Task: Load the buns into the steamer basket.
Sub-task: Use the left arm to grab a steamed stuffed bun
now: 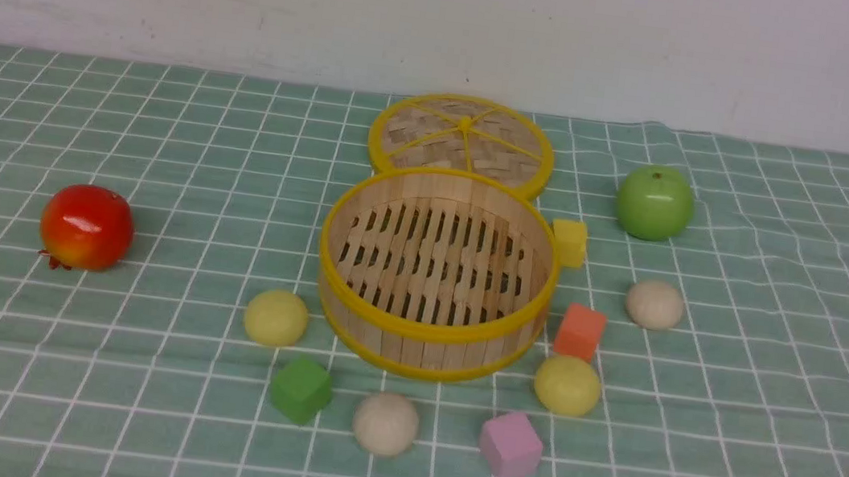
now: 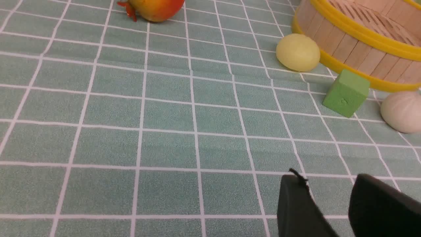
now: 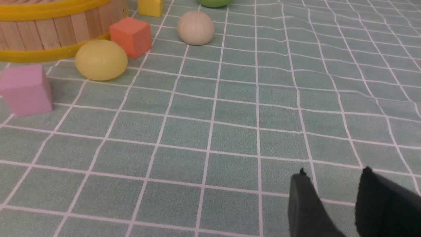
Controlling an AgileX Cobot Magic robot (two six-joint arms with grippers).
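No legible text, labels, brands or numbers anywhere. Only candidate is a faint small mark on one side face of the green cube [image 2: 346,92], which sits at 7 o'clock of the steamer basket [image 1: 429,335] in the front view. It shows in the left wrist view only and is too small to read.
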